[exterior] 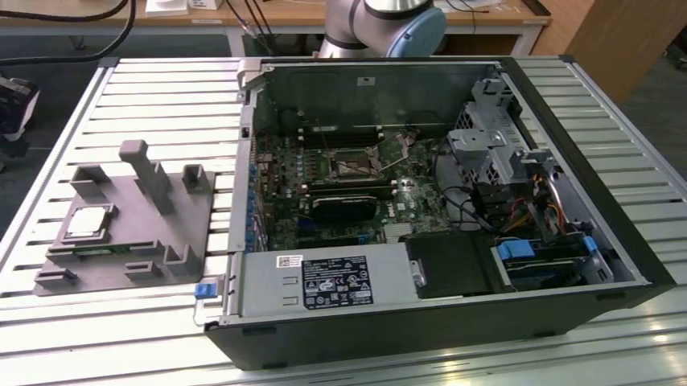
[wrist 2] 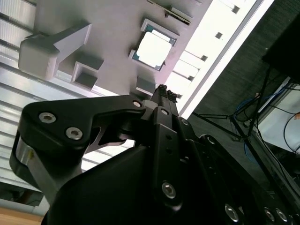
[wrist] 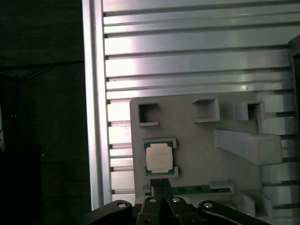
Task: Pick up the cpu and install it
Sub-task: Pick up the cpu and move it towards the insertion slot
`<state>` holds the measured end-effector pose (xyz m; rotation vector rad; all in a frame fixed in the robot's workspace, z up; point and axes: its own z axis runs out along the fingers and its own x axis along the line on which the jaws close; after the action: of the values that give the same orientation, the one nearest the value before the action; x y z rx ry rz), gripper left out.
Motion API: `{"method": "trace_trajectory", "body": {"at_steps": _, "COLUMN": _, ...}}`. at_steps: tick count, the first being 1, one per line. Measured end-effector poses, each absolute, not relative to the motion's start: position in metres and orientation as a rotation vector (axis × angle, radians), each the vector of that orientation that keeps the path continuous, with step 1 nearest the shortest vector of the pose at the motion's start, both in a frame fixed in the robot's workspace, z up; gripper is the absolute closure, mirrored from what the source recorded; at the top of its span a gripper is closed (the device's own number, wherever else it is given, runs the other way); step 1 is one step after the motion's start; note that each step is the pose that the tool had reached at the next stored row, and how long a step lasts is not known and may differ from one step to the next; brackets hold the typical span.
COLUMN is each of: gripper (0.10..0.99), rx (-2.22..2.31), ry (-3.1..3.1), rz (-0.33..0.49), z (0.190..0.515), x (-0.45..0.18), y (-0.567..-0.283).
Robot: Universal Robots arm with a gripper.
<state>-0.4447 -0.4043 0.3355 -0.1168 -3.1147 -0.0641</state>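
Slatted table point(wrist: 187, 47), pincer point(wrist: 160, 182) above cpu point(wrist: 159, 157)

light: bright, even | glare: cpu point(wrist 2: 152, 48) top white just beyond fingertips point(wrist 2: 162, 91), table slats point(wrist 2: 234, 23) washed | shadow: floor point(wrist 2: 220, 79) dark

Arm point(exterior: 359, 24): smooth silver-grey round joint housing with a pale blue cap point(exterior: 421, 28). Gripper point(wrist 2: 162, 89): matte black, built of flat angular link plates with rounded ends. Bright silver round screws point(wrist 2: 47, 117) sit at the pivots in both wrist views. Fingers point(wrist: 155, 187) are thin and black.
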Motion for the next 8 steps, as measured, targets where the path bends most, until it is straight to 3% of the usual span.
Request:
{"method": "trace_trajectory", "body": {"at_steps": 5, "gripper": 0.973, "rx": -0.117, "ry": -3.117, "rz": -0.065, "z": 0.328, "x": -0.445, "y": -0.405}}
{"method": "trace_trajectory", "body": {"at_steps": 7, "gripper": 0.922, "rx": -0.116, "ry": -3.118, "rz": -0.067, "z": 0.325, "x": -0.445, "y": -0.406}}
{"method": "trace_trajectory", "body": {"at_steps": 8, "gripper": 0.855, "rx": -0.117, "ry": -3.118, "rz": -0.067, "z": 0.323, "x": -0.445, "y": -0.406}}
